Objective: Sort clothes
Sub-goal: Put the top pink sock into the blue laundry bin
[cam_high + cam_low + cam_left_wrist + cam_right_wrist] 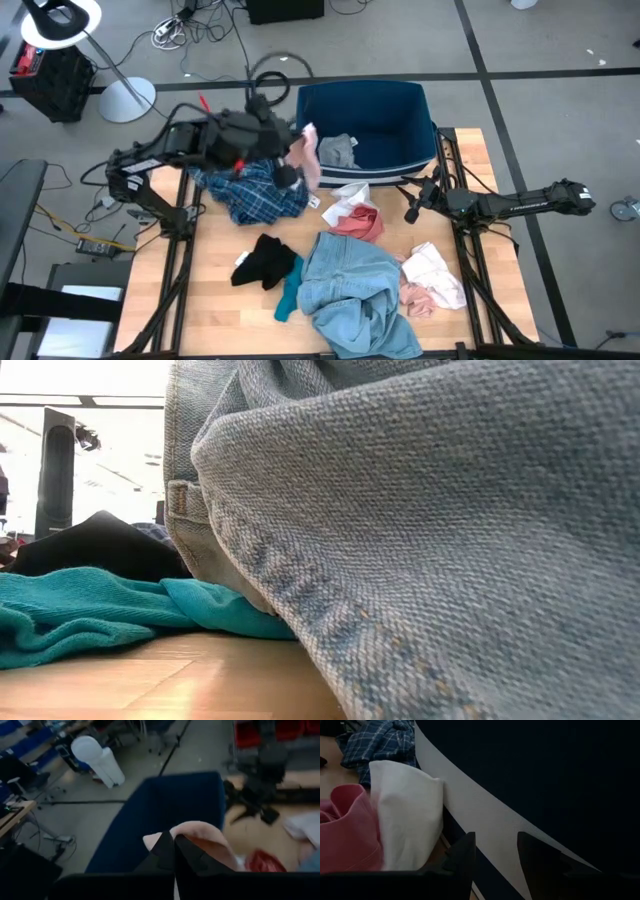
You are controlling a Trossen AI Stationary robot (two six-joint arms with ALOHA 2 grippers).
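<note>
High view first: we see a pale pink garment [308, 155] hanging from our left gripper [292, 172], whose jaws are clamped on it just at the left edge of the dark-blue plastic bin [420, 118]. The left wrist view shows that same pink cloth [200, 837] pinched between our closed fingers [165, 851], with the bin [165, 810] right beyond them. A grey item [340, 150] already lies inside the bin. Under our left arm sits the blue-white plaid shirt [250, 192] on the table [200, 300]. Just in front of the bin lie a white piece [350, 196] and a red-pink one [360, 224], touching each other. Nearer the front edge we have a black garment [262, 260], a teal sock [290, 290] beside it, and the light-blue denim piece [350, 290], the sock's end tucked against the denim. A light pink and white bundle [432, 280] rests just right of the denim.

Our right gripper [410, 212] waits low beside the bin's right front corner, jaws apart and holding nothing; its own view shows the fingers [462, 852] close to the bin's wall.
</note>
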